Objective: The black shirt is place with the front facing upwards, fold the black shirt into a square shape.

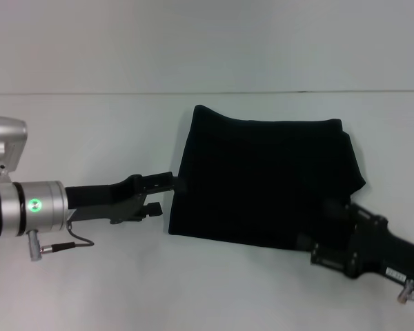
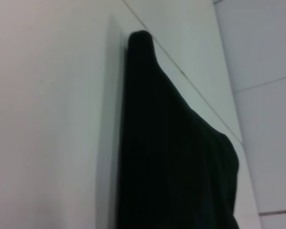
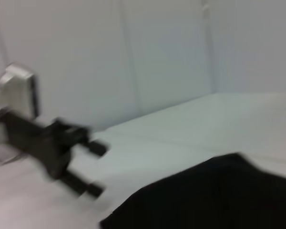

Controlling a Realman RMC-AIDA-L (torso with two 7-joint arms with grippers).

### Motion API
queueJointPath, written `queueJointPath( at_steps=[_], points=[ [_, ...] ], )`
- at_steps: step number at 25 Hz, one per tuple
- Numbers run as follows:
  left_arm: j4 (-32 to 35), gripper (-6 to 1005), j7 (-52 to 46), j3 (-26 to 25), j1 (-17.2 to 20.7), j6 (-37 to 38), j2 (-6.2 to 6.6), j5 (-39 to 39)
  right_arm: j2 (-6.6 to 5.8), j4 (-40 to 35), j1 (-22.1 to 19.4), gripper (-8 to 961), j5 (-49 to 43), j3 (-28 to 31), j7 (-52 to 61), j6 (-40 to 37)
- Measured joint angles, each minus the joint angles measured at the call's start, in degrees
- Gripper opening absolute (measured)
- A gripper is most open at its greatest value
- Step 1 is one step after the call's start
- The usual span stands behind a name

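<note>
Two grippers sit at the black shirt, already a folded block on the white tabletop. Left gripper, jaws apart, touches its side edge; right gripper is at its near corner, jaws hidden. I think folding is nearly done; next, take hold and tidy the edges square.

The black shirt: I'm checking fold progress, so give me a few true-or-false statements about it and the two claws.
1. The black shirt lies folded into a compact, roughly square shape. True.
2. The "FREE!" lettering faces up. False: only plain black cloth shows.
3. The left claw is at the shirt's left edge. True.
4. The right claw is parked far from the shirt. False: it is at the shirt's near right corner.
</note>
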Motion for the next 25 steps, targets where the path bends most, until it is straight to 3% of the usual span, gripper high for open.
queueJointPath(
  at_steps=[7,25],
  points=[
    [-0.6,944,-2.6,4.0,-1.9,-4.4,-0.35,0.1,0.19,-0.4,0.4,938,-7.5,0.0,0.0,0.4],
    [-2.5,914,-3.1,8.6,-5.9,-11.1,-1.98,0.1,0.10,-0.5,0.2,938,-7.7,0.5,0.0,-0.2]
  ],
)
